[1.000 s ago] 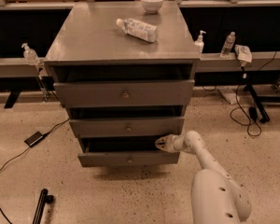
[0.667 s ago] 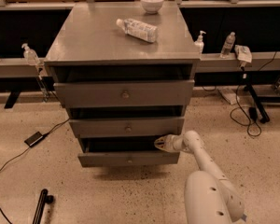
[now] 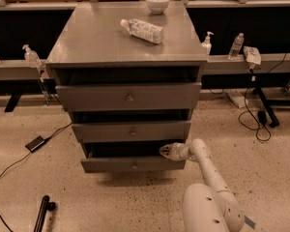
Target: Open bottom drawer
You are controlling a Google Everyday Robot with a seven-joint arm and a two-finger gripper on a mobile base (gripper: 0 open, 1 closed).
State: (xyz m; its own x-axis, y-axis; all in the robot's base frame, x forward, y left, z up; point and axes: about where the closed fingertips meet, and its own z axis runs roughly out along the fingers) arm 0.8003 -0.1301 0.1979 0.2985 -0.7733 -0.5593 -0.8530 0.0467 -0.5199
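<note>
The bottom drawer [image 3: 133, 165] is the lowest, narrowest grey front of the cabinet, with a small round knob [image 3: 134, 166]. It stands a little out from the cabinet, with a dark gap above its front panel. My gripper [image 3: 164, 151] is at the upper right of this drawer, at the top edge of its front panel, pointing left into the gap. My white arm [image 3: 205, 170] reaches up from the lower right.
The middle drawer [image 3: 131, 131] and top drawer [image 3: 129, 96] sit above. A plastic bottle [image 3: 142, 30] lies on the cabinet top, with a white bowl [image 3: 157, 3] behind it. Cables [image 3: 253, 120] and a black box [image 3: 36, 143] lie on the floor.
The gripper and arm have shifted slightly down at the bottom drawer's top edge. The drawer's position looks much the same.
</note>
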